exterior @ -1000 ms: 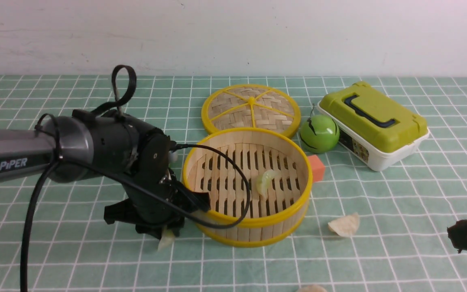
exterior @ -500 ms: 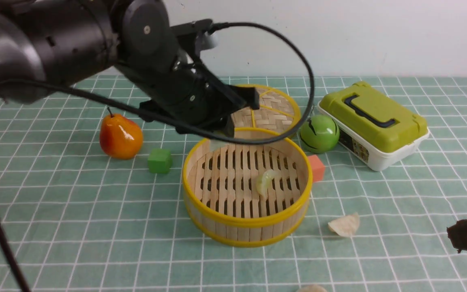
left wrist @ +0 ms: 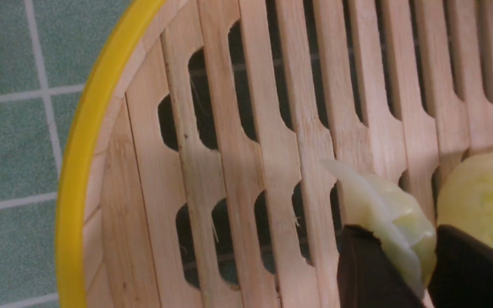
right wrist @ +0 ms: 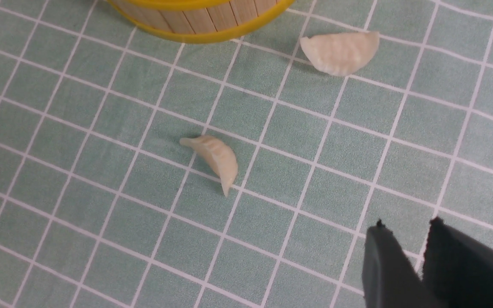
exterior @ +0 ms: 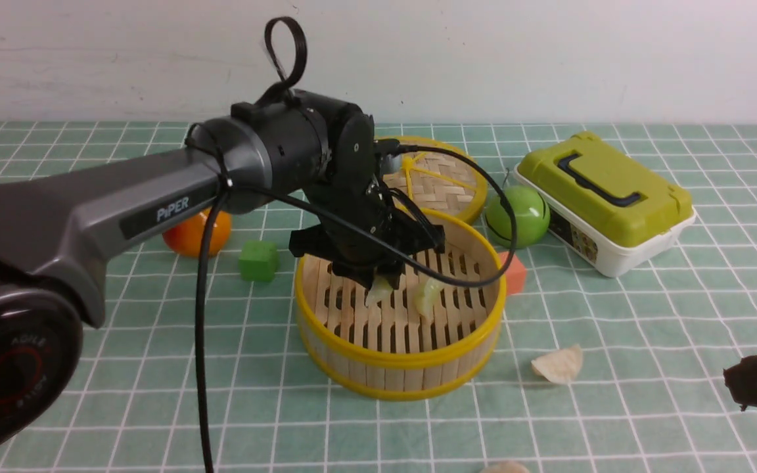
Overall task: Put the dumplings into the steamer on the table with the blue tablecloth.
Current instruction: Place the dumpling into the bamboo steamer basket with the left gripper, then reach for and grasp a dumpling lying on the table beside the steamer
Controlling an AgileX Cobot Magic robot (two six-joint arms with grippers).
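The held dumpling (exterior: pixel 379 291), pale green and translucent, hangs pinched by one end in the left claw (exterior: pixel 378 281), low over the slatted floor of the steamer (exterior: pixel 405 360) (whether its free tip touches the slats I cannot tell); the claw's two dark fingers (left wrist: pixel 370 273) are closed narrowly on it, with most of the crescent sticking out past them.

Just beside this claw, toward the other arm, the second green dumpling (exterior: pixel 428 295) lies on the floor already; in the left wrist view it sits so close to one finger that the two look to be touching.

That closeness is the main risk, to my eye: when the fingers part, the outer one may shove the neighbour along the slats; the soft skin may also cling to a pad and lift away with it. The black cable (exterior: pixel 508 230) loops over the basket beside the claw; on withdrawal it could catch the yellow rim and drag the steamer.

Well apart from all this, the right claw (right wrist: pixel 407 222) hovers over the surface (exterior: pixel 155 368), jaws narrowly parted and empty; ahead of it one white dumpling (right wrist: pixel 216 158) lies near, and the other white dumpling (right wrist: pixel 340 51) lies farther off, close to the steamer's wall.
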